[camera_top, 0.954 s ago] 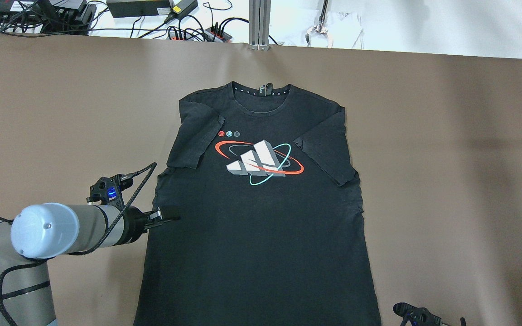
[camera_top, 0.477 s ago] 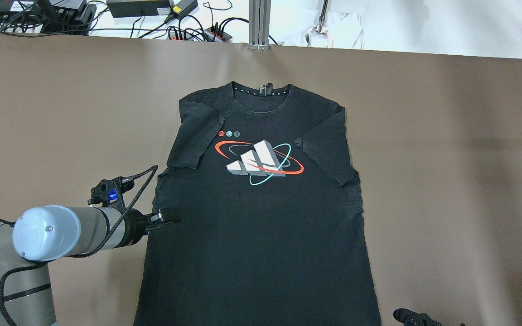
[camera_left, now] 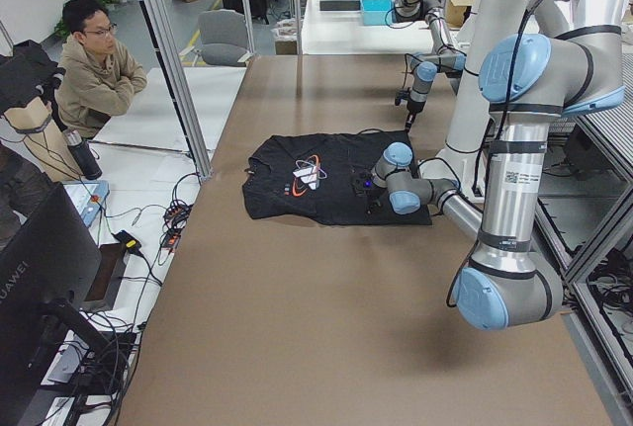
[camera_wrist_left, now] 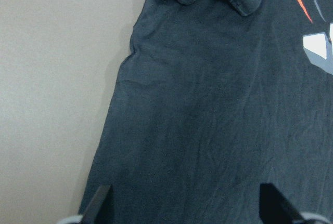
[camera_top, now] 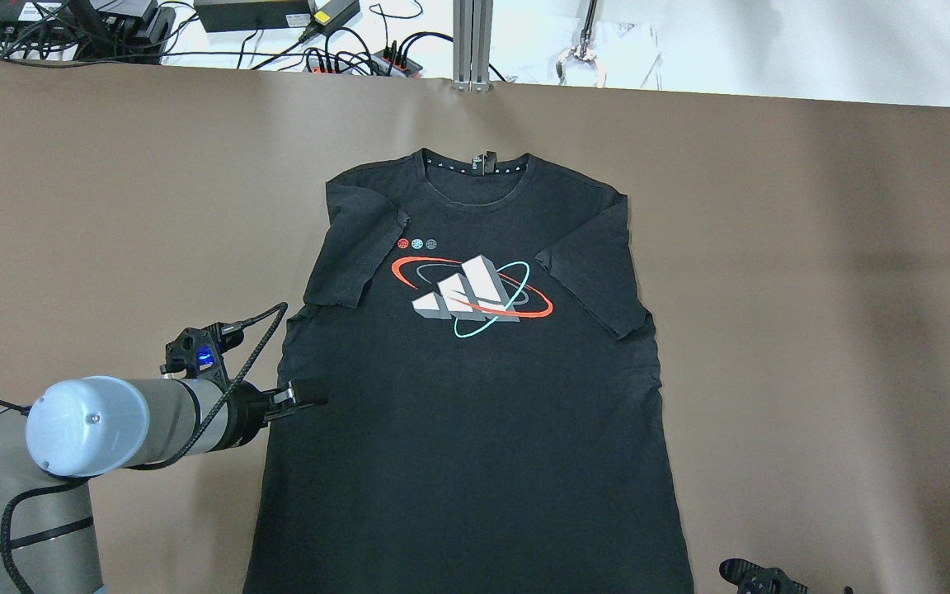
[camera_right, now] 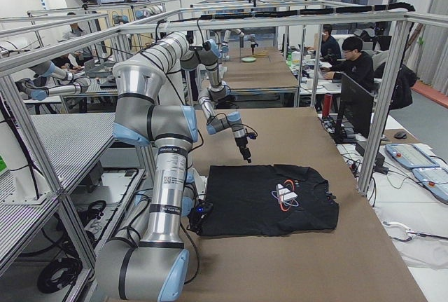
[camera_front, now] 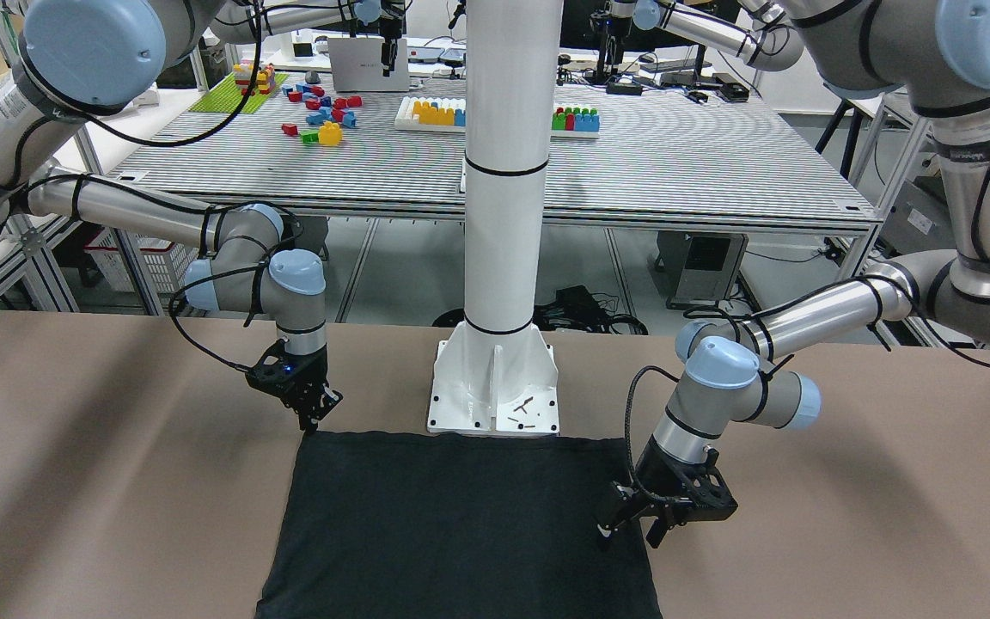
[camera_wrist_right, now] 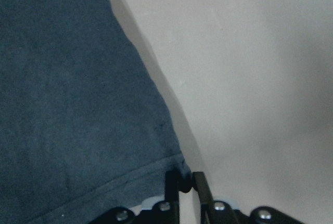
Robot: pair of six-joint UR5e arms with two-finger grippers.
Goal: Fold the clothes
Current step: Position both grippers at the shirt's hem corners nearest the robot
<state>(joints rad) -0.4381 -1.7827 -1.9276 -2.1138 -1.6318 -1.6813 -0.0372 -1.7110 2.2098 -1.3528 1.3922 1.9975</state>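
Observation:
The black T-shirt [camera_top: 475, 412] lies flat on the brown table, collar far from me, print up, both sleeves folded inward. It also shows in the front view [camera_front: 461, 516]. My left gripper [camera_top: 314, 402] hovers over the shirt's left side edge below the sleeve. In the left wrist view its fingers [camera_wrist_left: 99, 206] stand wide apart and empty above the cloth [camera_wrist_left: 218, 109]. My right gripper [camera_front: 312, 421] is at the shirt's near right hem corner. In the right wrist view [camera_wrist_right: 184, 180] its fingers are together at that corner [camera_wrist_right: 156, 167]; I cannot tell whether any cloth is pinched.
The robot's white column base [camera_front: 495, 387] stands just behind the hem. Cables and power strips [camera_top: 343, 49] lie past the table's far edge. Brown table surface [camera_top: 813, 289] surrounds the shirt. A seated person [camera_left: 94, 75] is beyond the far end.
The left arm has drifted very slightly. The right wrist at the overhead view's bottom edge has slid a little further down. The shirt has not moved.

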